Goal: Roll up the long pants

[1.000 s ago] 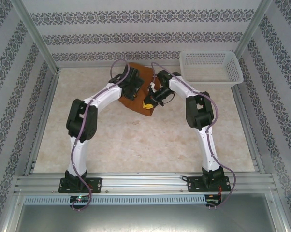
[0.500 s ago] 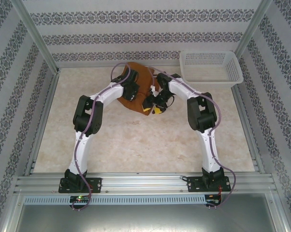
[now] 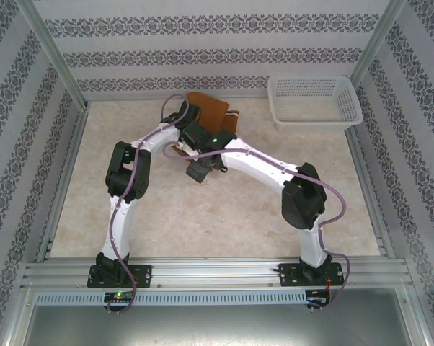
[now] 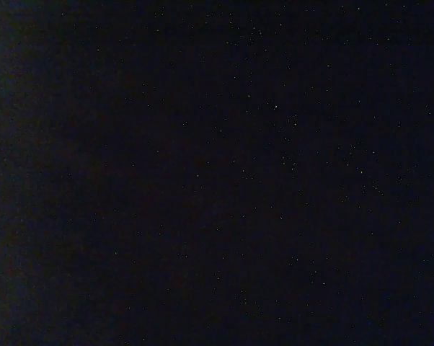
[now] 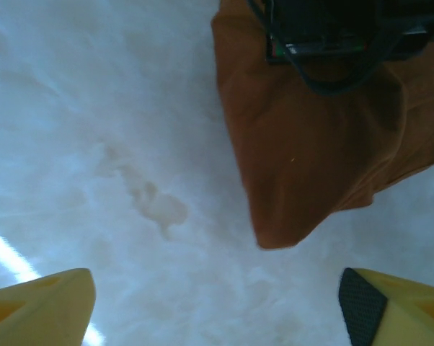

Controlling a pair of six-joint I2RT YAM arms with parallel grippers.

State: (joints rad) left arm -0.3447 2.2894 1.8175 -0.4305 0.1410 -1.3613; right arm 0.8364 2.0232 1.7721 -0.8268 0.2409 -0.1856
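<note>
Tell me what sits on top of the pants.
The left gripper, black, sits on the pants, its cable looping over the cloth. Its fingertips and the cloth under it are covered, so whether it pinches a fold cannot be told.

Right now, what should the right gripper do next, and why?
Probably ease the open right gripper forward to the loose corner of the rust-brown soft fabric pants and pinch it: its yellow fingers straddle bare pale tabletop short of that corner, while the left gripper looks clamped on the cloth.
</note>
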